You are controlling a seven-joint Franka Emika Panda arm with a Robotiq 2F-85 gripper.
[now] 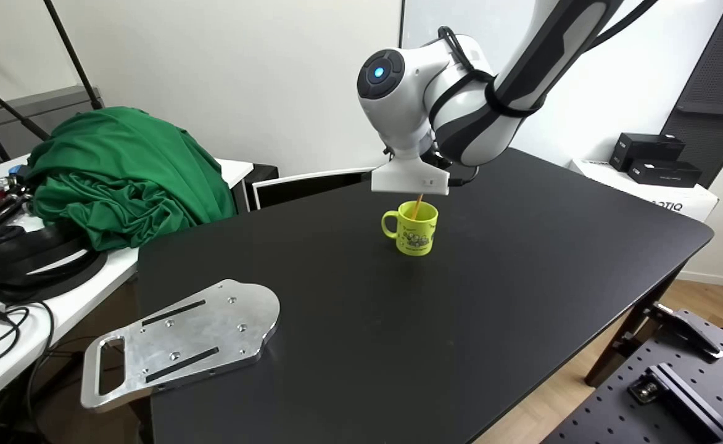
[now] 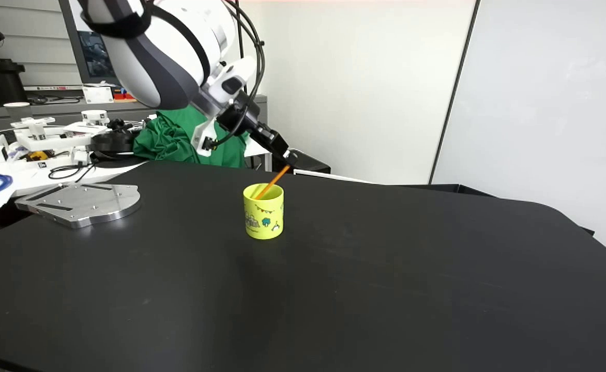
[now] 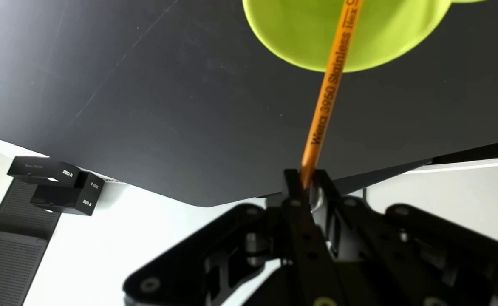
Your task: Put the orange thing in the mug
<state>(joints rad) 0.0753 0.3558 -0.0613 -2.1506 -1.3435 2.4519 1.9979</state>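
An orange stick (image 3: 330, 87) slants into the mouth of an upright lime-green mug (image 1: 415, 239) near the centre of the frame, its upper end clamped in the tool (image 3: 304, 178) of a robot arm (image 1: 469, 117). By all appearances the job is nearly done: both exterior views show the lower end within the mug's rim. What remains, it seems, is to release the stick and draw the tool away. How deep the tip reaches is hidden by the mug's wall, and whether the shaft touches the rim cannot be told.

The stick is slim, straight and smooth, with dark lettering reading "Wera 3950 Stainless Hex" in the wrist view. The mug is a smooth cylinder with a looped handle and small cartoon prints. It stands on a flat, dull black tabletop (image 1: 349, 345), scored by a fine pale scratch at the upper left of the wrist view. At lower left in an exterior view, a silvery metal plate (image 1: 213, 324), slotted, drilled and rounded at one end, juts past the edge. At upper left, green cloth (image 1: 130, 179) lies heaped in soft folds.
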